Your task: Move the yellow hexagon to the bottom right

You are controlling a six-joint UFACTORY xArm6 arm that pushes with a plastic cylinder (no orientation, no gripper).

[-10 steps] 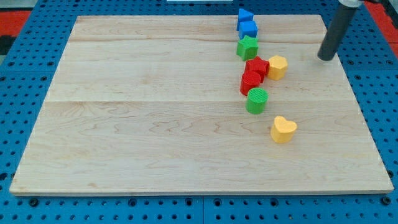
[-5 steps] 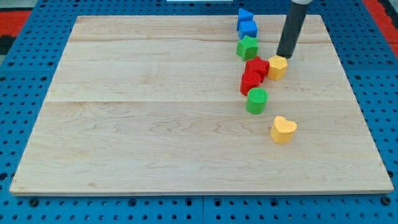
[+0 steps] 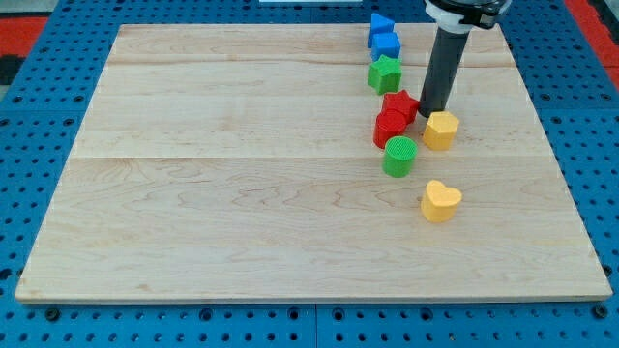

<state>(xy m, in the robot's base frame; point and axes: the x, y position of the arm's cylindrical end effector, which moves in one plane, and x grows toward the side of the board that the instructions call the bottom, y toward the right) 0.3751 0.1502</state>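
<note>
The yellow hexagon [image 3: 441,130] sits on the wooden board at the view's right of centre. My tip [image 3: 427,115] touches its upper left side, between it and the red blocks. The dark rod rises from there toward the view's top. A yellow heart [image 3: 441,200] lies lower down, toward the view's bottom right.
Two red blocks [image 3: 394,115] lie just left of my tip. A green cylinder [image 3: 398,156] sits below them. A green star [image 3: 385,73] and two blue blocks [image 3: 384,36] stand in a column toward the view's top. The wooden board [image 3: 242,174] rests on a blue pegboard.
My tip has moved from the board's right toward the left and down, against the yellow hexagon. The hexagon has slid down and slightly right, away from the red blocks.
</note>
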